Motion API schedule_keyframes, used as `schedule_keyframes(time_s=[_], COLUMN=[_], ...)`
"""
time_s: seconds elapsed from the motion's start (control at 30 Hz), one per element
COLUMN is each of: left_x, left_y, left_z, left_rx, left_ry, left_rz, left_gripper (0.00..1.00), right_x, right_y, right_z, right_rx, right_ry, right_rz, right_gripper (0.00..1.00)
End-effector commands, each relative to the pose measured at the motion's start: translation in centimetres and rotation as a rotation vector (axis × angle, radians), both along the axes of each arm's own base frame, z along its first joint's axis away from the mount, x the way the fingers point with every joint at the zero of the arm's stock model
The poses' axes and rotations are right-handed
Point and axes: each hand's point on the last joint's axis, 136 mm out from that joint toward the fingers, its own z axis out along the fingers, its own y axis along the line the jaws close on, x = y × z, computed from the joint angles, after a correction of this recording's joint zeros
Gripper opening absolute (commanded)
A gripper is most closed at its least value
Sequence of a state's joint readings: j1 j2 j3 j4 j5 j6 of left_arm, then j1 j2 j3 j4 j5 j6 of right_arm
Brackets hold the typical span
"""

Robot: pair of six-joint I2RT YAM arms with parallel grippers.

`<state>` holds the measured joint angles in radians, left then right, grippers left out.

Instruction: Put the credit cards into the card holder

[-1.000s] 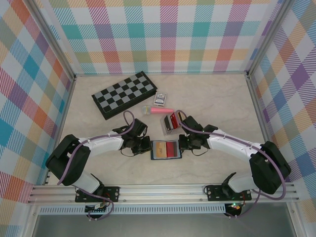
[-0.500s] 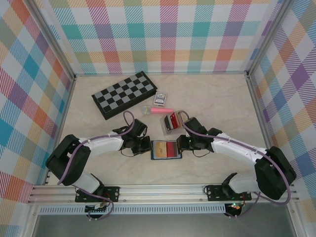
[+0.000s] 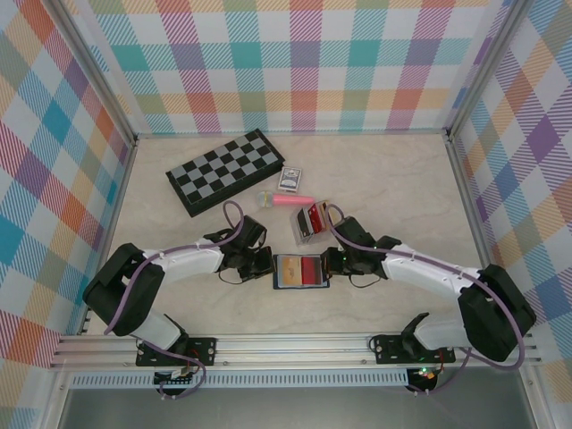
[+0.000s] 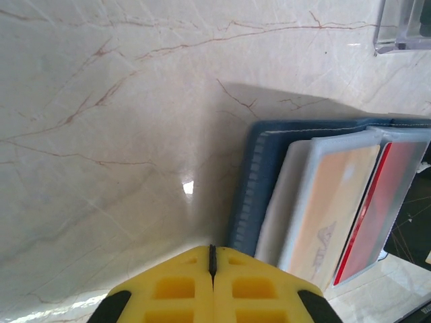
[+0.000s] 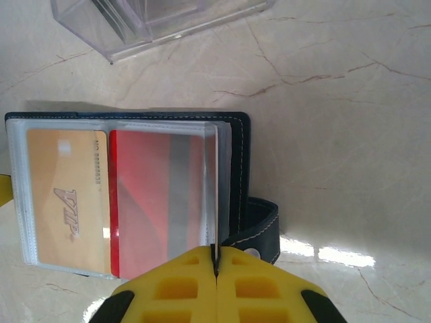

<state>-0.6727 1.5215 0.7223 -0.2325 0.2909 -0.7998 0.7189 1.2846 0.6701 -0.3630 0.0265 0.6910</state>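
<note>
The navy card holder is laid open on the tabletop, with an orange credit card and a red credit card seen in its clear sleeves. The left pincer is pressed shut, empty, and the right pincer is shut on a thin card, at its opposite edges.
</note>
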Motion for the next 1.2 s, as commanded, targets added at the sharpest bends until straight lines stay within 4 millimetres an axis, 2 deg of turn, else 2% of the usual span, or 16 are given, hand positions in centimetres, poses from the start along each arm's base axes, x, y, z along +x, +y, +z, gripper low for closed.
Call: schedule_keyframes(time_s=[0.0,0.1,0.23,0.4,0.5,0.7,0.83,0.93,1.03,1.17], left_x=[-0.6,-1.0,-1.3,-0.9,-0.6,0.3,0.6,0.9,1.1,1.3], left_y=[0.0,0.2,0.3,-0.2,0.2,1.7,2.1,1.0,-0.5,-1.7], left_z=[-0.5,-0.8,-1.2,-0.6,-0.1,1.8,2.5,2.9,3.0,2.7], left_rx=[0.0,0.006,0.0,-0.027,-0.021,-0.009,-0.009,-0.055,-0.118,-0.164], left_ry=[0.021,0.035,0.04,0.024,0.0,-0.089,-0.12,-0.127,-0.118,-0.097], left_rz=[0.002,-0.002,0.006,0.013,0.037,0.133,0.146,0.124,0.091,0.072], left_gripper=[0.03,0.03,0.03,0.04,0.07,0.2,0.29,0.36,0.45,0.49], right_x=[0.0,-0.2,-0.3,-0.5,-0.4,0.2,0.4,0.7,0.7,0.7], right_y=[-0.3,0.4,0.2,0.0,0.2,1.2,1.9,2.4,3.2,4.5], right_z=[0.7,0.1,-0.9,-2.2,-2.2,-0.4,1.6,3.5,4.4,4.8], right_rx=[0.039,0.049,0.03,-0.001,0.007,0.113,0.17,0.202,0.219,0.263], right_ry=[-0.033,-0.001,0.022,0.052,0.058,0.041,0.011,-0.028,-0.026,0.001], right_rz=[-0.03,-0.009,-0.014,-0.017,-0.018,-0.03,-0.012,0.016,0.054,0.089], right_gripper=[0.05,0.03,0.04,0.04,0.04,0.04,0.05,0.06,0.06,0.06])
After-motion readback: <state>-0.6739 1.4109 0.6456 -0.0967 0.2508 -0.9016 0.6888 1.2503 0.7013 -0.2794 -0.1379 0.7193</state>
